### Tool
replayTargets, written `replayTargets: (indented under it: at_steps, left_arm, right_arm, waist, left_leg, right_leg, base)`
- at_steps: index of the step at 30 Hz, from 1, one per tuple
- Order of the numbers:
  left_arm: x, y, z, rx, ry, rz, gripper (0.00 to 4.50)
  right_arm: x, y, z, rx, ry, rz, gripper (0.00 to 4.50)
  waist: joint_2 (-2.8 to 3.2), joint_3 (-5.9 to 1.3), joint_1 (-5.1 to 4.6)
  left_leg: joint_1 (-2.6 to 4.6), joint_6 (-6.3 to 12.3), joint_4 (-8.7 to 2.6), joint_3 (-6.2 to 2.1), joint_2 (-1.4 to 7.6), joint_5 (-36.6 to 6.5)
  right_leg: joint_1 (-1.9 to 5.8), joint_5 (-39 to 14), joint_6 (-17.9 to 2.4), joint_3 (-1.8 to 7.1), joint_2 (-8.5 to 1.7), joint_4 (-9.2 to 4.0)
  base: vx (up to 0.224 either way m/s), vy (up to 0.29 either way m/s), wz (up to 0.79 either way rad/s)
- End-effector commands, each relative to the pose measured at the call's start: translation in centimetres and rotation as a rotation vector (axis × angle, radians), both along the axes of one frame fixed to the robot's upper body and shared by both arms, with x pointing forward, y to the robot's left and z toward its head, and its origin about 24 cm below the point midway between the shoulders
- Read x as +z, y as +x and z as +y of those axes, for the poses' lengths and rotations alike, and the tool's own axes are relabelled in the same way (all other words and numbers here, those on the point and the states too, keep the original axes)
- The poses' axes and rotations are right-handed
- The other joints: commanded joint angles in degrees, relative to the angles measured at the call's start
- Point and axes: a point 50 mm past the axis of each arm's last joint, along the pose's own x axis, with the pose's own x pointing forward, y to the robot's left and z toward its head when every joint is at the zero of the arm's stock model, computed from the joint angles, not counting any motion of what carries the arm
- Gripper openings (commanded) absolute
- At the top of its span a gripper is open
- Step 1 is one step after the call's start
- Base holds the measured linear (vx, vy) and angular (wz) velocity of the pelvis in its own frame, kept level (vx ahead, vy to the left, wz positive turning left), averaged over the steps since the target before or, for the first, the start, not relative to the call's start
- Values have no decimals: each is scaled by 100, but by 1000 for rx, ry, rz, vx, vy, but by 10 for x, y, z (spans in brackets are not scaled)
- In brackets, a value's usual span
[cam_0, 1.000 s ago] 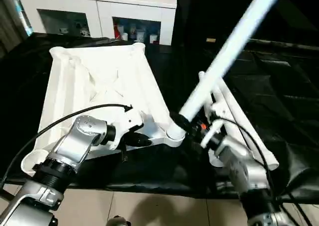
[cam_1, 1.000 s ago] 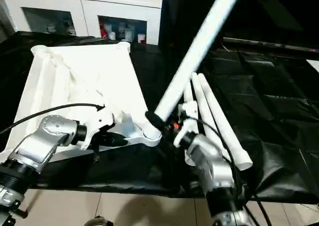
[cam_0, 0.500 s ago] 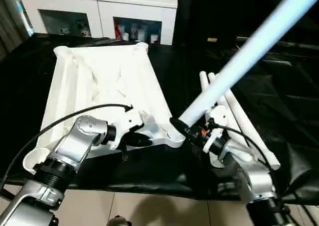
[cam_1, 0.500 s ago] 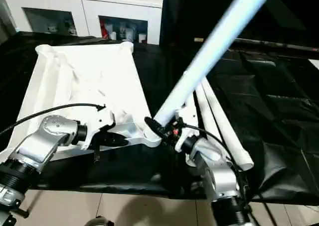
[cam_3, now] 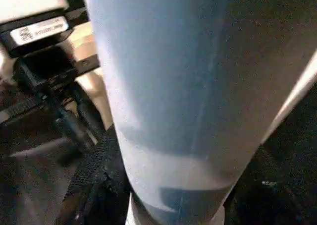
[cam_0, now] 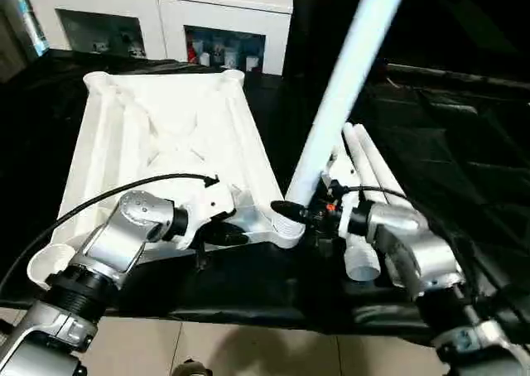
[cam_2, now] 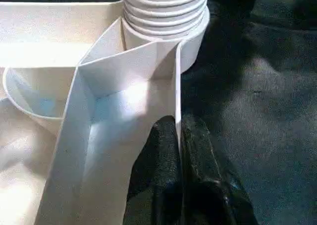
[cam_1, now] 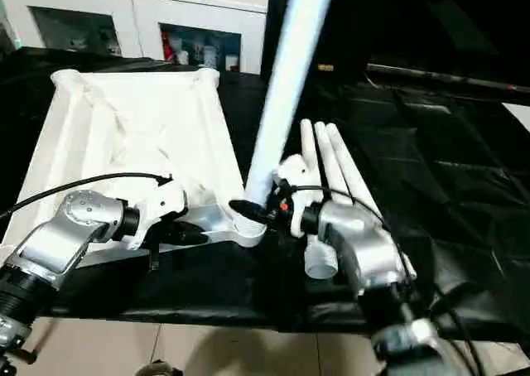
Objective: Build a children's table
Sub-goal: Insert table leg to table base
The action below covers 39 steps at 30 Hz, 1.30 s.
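The children's table's tabletop [cam_0: 166, 136] is lying ribs-up on my black-draped bench [cam_0: 464, 161], my left gripper [cam_2: 179, 150] pinching its wall, my right gripper [cam_0: 290, 211] clasping a leg [cam_0: 344, 86] standing in the near corner socket [cam_0: 286, 227].

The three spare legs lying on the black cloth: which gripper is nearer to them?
Right. The right gripper holds the raised leg just beside the spare legs; the left gripper pinches the tabletop rim, left of the corner socket.
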Motion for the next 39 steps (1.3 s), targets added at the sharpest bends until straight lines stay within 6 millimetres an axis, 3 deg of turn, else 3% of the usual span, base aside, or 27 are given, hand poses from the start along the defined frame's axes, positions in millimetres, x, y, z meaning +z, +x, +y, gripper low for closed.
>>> replayTargets:
  at_steps: [1,6,17,20,26,29,30,32,34,37,38,39]
  left_arm:
    - [9,3,3,-13,27,-58,0]
    - [8,0,1,-90,37,-59,0]
    - [13,-5,-4,-290,47,-83,0]
    - [14,-3,-3,-295,50,-82,0]
    - [14,-1,1,-282,52,-78,0]
    - [11,0,5,-234,61,-67,0]
    - [11,1,6,-211,67,-69,0]
    - [8,5,9,-145,83,-68,0]
    - [6,6,10,-80,75,-61,0]
    - [5,6,6,14,52,-34,0]
    - [3,4,3,91,40,-15,0]
    - [2,3,2,131,36,-5,0]
  right_arm:
    - [-43,-23,-8,70,-102,208,191]
    - [-53,-32,-14,153,-153,240,191]
    - [-62,-42,-17,266,-187,232,191]
    - [-64,-44,-17,272,-180,232,191]
    - [-68,-46,-15,251,-159,237,191]
    - [-73,-38,-15,137,-169,223,191]
    - [-74,-33,-15,89,-180,214,191]
    - [-76,-23,-16,-31,-210,195,191]
    - [-76,-14,-16,-137,-218,198,191]
    - [-78,-3,-14,-272,-233,212,191]
    - [-79,4,-10,-364,-240,220,191]
    - [-79,7,-8,-406,-246,220,191]
  waist:
    - [81,-311,-11]
    - [96,-313,-11]
    - [65,-273,-35]
    - [57,-257,-35]
    - [56,-304,-33]
    - [53,-286,-49]
    - [61,-238,-73]
    - [53,-216,-125]
    - [69,-219,-204]
    - [95,-228,-279]
    - [125,-226,-324]
    - [140,-221,-395]
  left_leg:
    - [149,-148,-452,-47,183,-1392]
    - [172,-189,-465,-54,191,-1556]
    - [222,-280,-512,-84,207,-2209]
    - [265,-312,-536,-106,211,-2458]
    - [251,-281,-548,-90,214,-2137]
    - [255,-321,-556,-95,207,-2330]
    - [280,-373,-572,-119,194,-2679]
    - [310,-490,-593,-183,194,-3127]
    - [302,-562,-615,-241,197,-3330]
    - [298,-617,-634,-295,186,-3566]
    - [309,-631,-650,-324,195,-3745]
    - [276,-670,-691,-356,198,-3862]
  right_leg:
    - [153,-765,-1050,266,-456,-499]
    - [145,-782,-1068,259,-447,-510]
    - [106,-1588,-989,271,-469,-590]
    - [102,-2070,-916,275,-494,-643]
    - [138,-1326,-1071,267,-469,-582]
    - [115,-1605,-1056,266,-486,-608]
    - [89,-2173,-958,260,-492,-669]
    - [66,-2956,-774,241,-522,-728]
    - [57,-3311,-633,216,-541,-757]
    - [80,-3326,-615,137,-530,-776]
    - [86,-3160,-661,95,-521,-786]
    - [114,-2876,-748,53,-501,-754]
  base:
    - [0,0,0]
    - [0,0,0]
    - [0,0,0]
    - [0,0,0]
    - [0,0,0]
    - [0,0,0]
    - [0,0,0]
    - [0,0,0]
    - [-29,7,-9]
    - [-41,16,-14]
    - [-80,46,-33]
    - [-48,35,-22]
